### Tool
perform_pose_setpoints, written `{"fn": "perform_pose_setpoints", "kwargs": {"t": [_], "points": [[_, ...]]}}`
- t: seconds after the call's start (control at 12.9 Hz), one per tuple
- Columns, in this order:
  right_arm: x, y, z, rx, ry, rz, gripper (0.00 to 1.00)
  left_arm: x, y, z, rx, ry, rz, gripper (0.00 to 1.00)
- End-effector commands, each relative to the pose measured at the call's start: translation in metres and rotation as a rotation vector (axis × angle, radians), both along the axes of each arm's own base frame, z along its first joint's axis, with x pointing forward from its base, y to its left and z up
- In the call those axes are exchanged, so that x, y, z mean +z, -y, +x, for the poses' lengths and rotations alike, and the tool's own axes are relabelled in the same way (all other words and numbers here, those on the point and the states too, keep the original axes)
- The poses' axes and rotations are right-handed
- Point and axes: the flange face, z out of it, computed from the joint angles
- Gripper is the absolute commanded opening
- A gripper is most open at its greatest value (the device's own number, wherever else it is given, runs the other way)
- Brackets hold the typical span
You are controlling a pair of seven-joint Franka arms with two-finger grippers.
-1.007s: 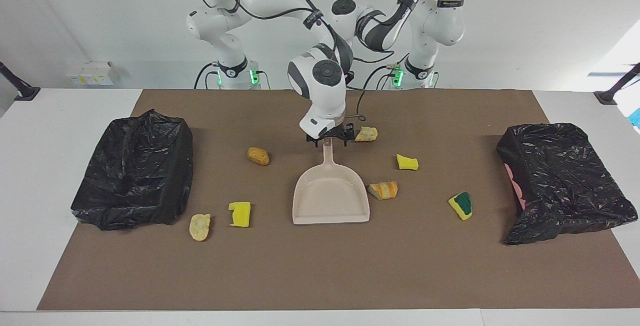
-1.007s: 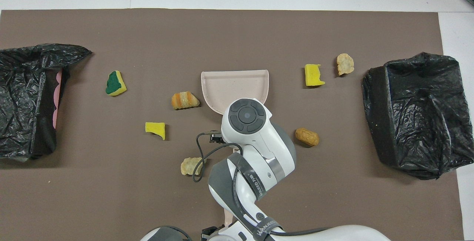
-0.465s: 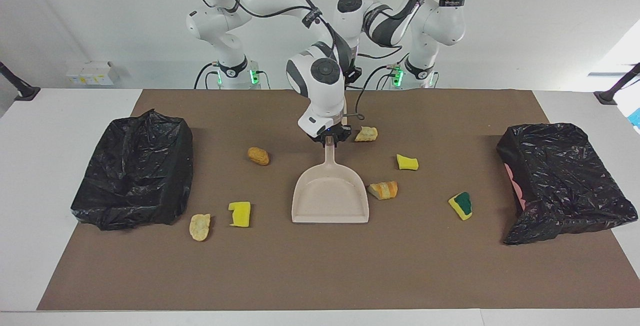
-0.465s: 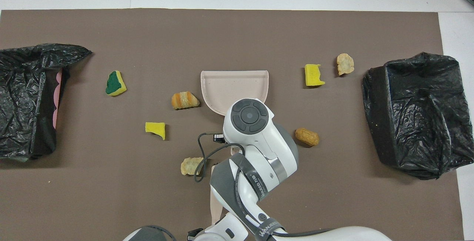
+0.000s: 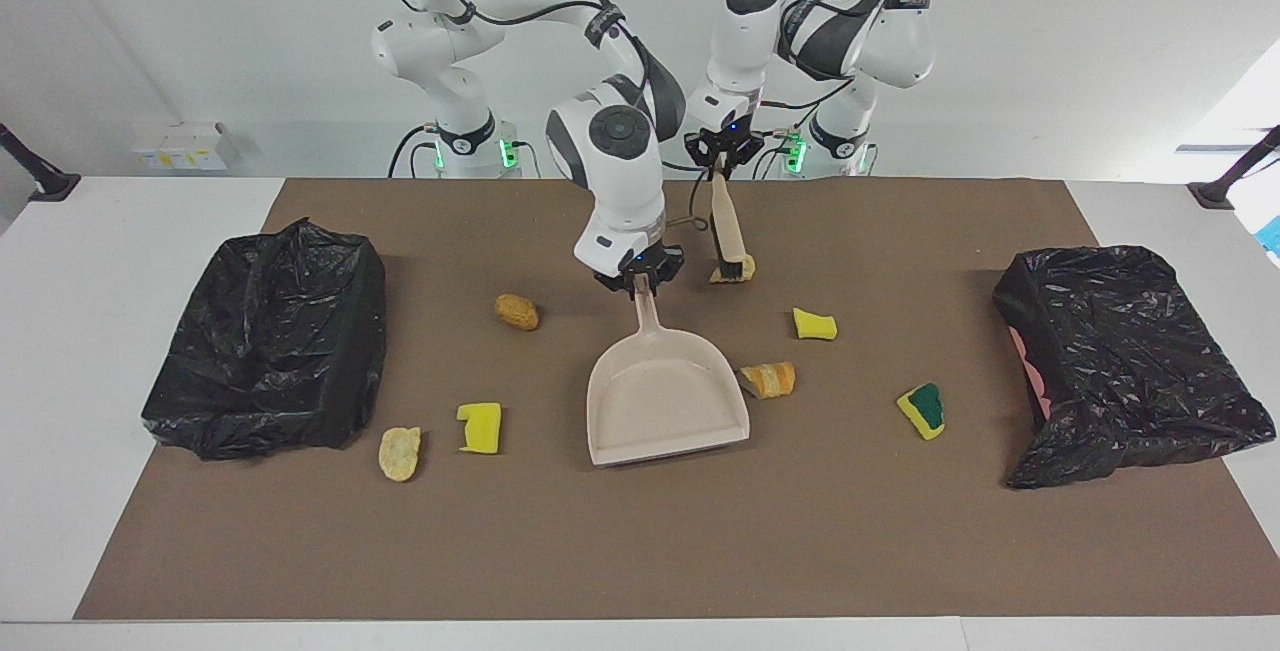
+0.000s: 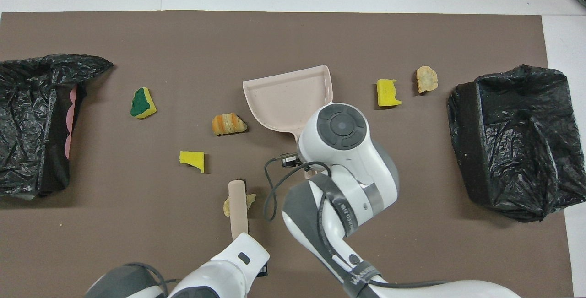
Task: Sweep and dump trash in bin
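- Beige dustpan [image 5: 665,396] lies mid-mat; our right gripper [image 5: 639,280] has its jaws pinched on the pan's handle.
- Our left gripper [image 5: 722,145] hangs over the mat's robot-side edge, jaws clamped on the brush [image 5: 727,231], whose bristle end reaches down to a tan chunk [image 5: 743,269].
- Trash lies scattered on the brown mat [image 5: 640,551]: a brown chunk [image 5: 517,311], a yellow sponge [image 5: 480,427] and a pale chunk [image 5: 400,453] toward the right arm's end.
- A striped chunk [image 5: 768,379] sits just beside the pan; a yellow piece [image 5: 814,324] and a green-topped sponge [image 5: 922,410] lie toward the left arm's end.
- Black-bagged bins [image 5: 265,351] [image 5: 1130,361] stand at either end.
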Motion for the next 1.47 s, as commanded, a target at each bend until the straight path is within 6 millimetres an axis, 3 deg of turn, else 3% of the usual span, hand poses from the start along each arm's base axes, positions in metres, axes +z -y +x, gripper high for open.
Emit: {"fn": "perform_pose_setpoints", "kwargs": {"t": [0.0,0.15,0.31,0.54,0.77,0.93,1.08,1.24,1.39], "points": [[0.028,0.047,0.009,0.273,0.015,0.008,0.00,0.022,-0.031,0.053,-0.038,0.011,0.004,0.00],[0.031,0.066,0.011,0.464,0.011,-0.069,0.00,0.025,-0.045,0.089,-0.074,0.025,0.019,0.00],[0.032,0.071,0.010,0.627,0.010,-0.120,0.00,0.025,-0.071,0.130,-0.051,0.040,0.041,0.00],[0.030,0.096,0.020,0.865,-0.003,-0.162,0.00,0.024,-0.130,0.183,-0.070,0.045,0.047,0.00],[0.026,0.110,0.029,1.102,-0.044,-0.272,0.00,0.027,-0.204,0.230,-0.078,0.056,0.054,0.00],[0.024,0.110,0.039,1.188,-0.059,-0.337,0.00,0.020,-0.233,0.251,-0.086,0.058,0.082,0.00],[0.021,0.105,0.061,1.283,-0.066,-0.365,0.00,0.000,-0.262,0.272,-0.160,0.035,0.116,0.00],[0.006,0.086,0.075,1.324,-0.134,-0.384,0.00,-0.011,-0.305,0.290,-0.168,0.054,0.116,0.00],[-0.005,0.080,0.089,1.311,-0.125,-0.351,0.00,-0.034,-0.303,0.299,-0.192,0.044,0.111,0.00]]}}
